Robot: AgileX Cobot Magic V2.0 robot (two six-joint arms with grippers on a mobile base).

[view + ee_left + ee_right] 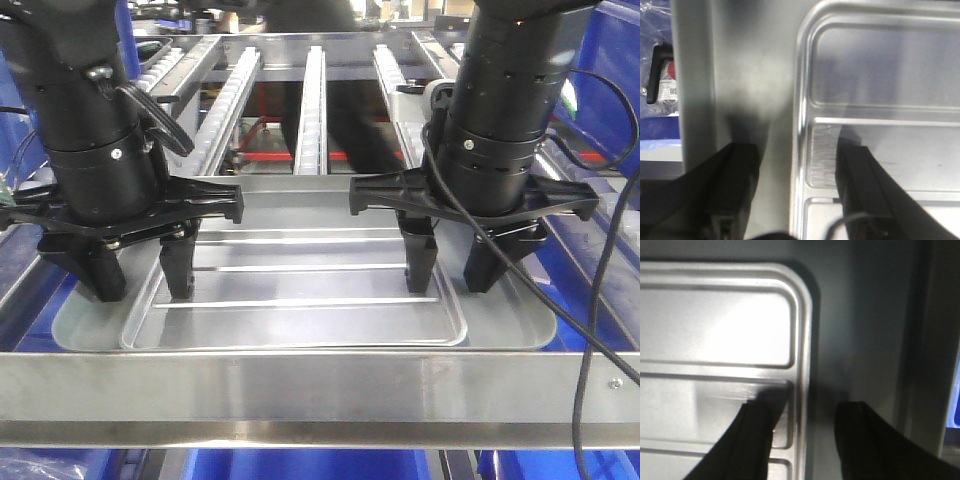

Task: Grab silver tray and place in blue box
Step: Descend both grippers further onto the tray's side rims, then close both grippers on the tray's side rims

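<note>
Sideways room: the silver tray (300,322) lies flat on a grey sheet (75,325), with a bare margin beside each short rim.
Front edge: a steel rail (300,385) runs just beside the tray's near rim.
Left gripper (140,282): spread, straddling the left rim, one finger inside the tray, one over the sheet.
Right gripper (450,275): spread, straddling the right rim likewise.
Finger contact: cannot tell.

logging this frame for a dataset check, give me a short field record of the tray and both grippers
tray: silver tray lying flat on grey shelf
left gripper: open, straddling the tray's left rim
right gripper: open, straddling the tray's right rim
grasp: neither gripper closed on the rim yet
front: steel rail crosses the near edge
</note>
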